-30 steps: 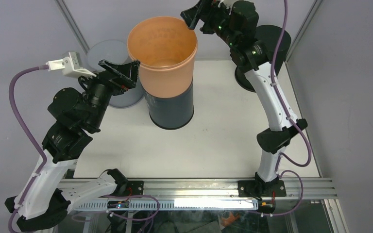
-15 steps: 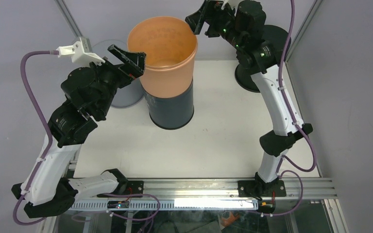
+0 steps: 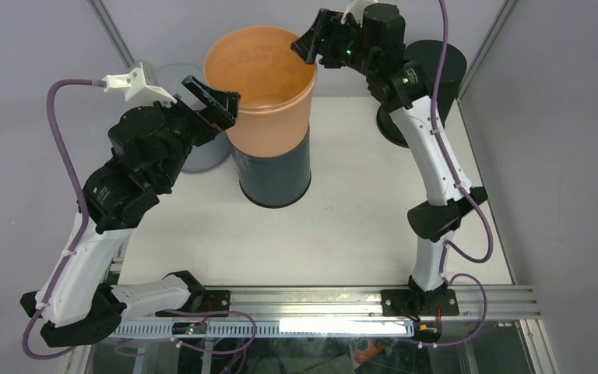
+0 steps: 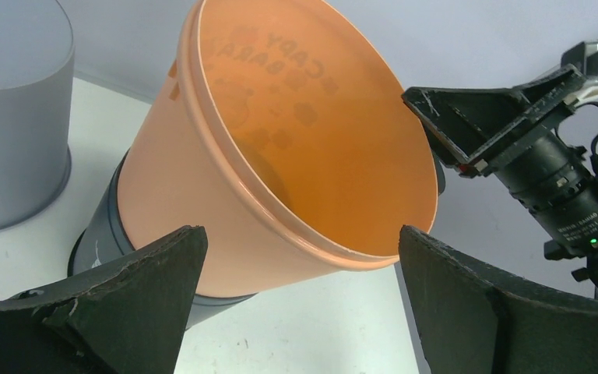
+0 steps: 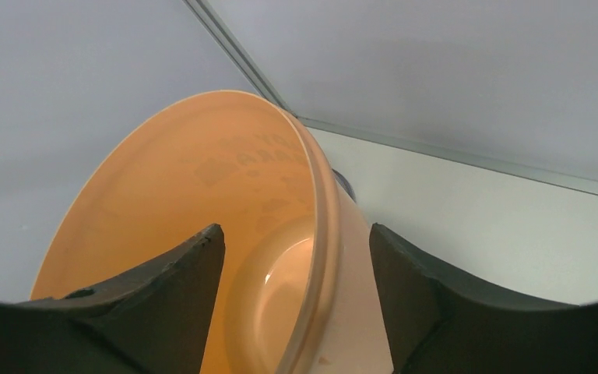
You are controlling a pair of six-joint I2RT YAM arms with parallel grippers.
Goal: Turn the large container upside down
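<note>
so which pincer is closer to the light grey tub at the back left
Left. The left pincer is just right of the grey tub, at the orange container's left rim; the right pincer is farther off, straddling the opposite rim.

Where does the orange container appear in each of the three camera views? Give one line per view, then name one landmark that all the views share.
Top external: the orange container is at upper centre, seated in a dark grey container.
Left wrist: the orange container fills the centre, its mouth facing the camera.
Right wrist: the orange container runs from lower left to centre, seen from just above its rim.
Shared landmark: the white table.
</note>
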